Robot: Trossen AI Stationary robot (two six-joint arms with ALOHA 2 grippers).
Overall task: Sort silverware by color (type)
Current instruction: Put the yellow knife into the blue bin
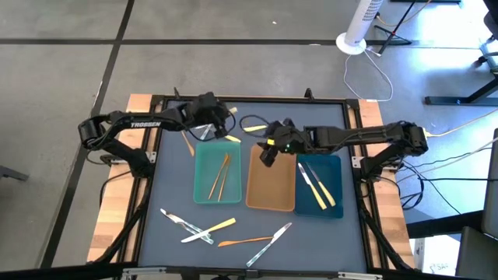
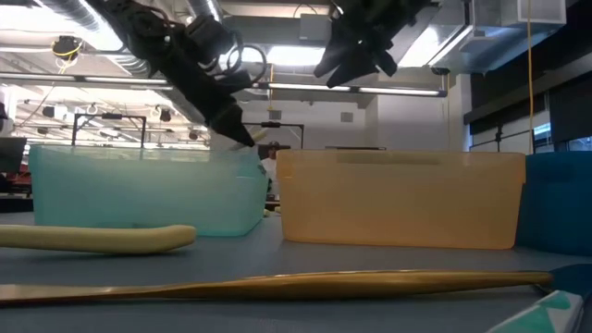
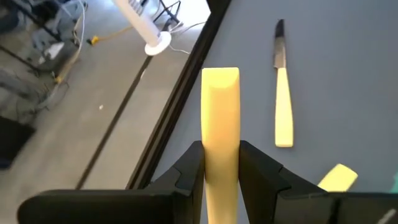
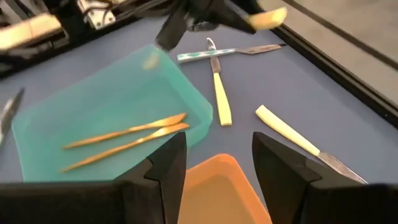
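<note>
Left wrist view is showing the left gripper clenching a yellow-handled utensil mid-handle above the desk; light, stiff, probably slippery. Right gripper is hovering released, empty.

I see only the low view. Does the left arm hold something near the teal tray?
Observer: Yes. The left gripper has its jaws shut on a yellow handle.
Operator: And the right one?
Observer: The right gripper hangs over the tan tray, jaws open, holding nothing.
Operator: What lies inside the teal tray?
Observer: Two gold pieces lie side by side in the teal tray.
</note>
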